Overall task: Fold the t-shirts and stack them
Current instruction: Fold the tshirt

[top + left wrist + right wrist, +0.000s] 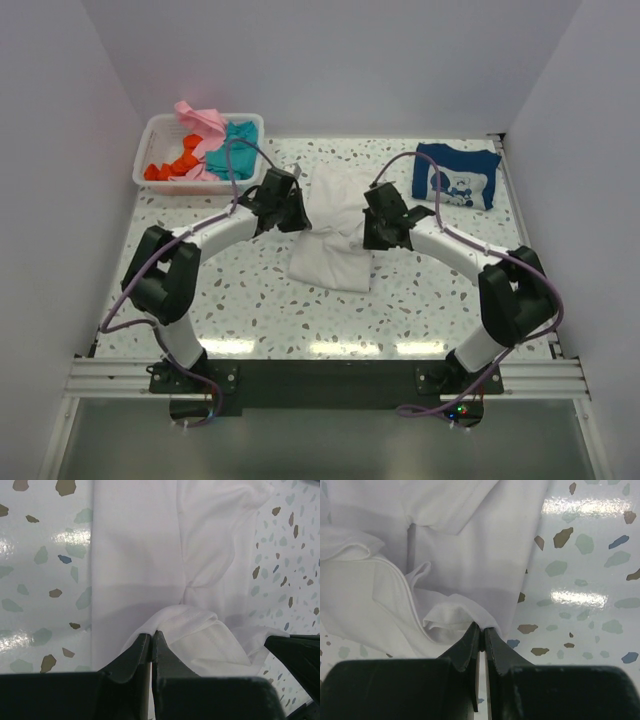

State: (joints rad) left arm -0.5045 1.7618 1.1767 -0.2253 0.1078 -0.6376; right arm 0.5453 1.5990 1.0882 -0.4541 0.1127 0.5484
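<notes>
We note the white t-shirt (pixel 335 262) bunched at the centre of the table (pixel 250 300). Left gripper (pixel 151 636) is clamped on its 9 o'clock edge, right gripper (pixel 482 628) on its 3 o'clock edge. Cloth looks light, limp and sag-prone; we judge hems and corners the best holds.

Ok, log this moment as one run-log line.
left claw: shut on plain white cloth t-shirt | right claw: shut on same t-shirt | navy blue printed cloth t-shirt: lying apart, far right
</notes>
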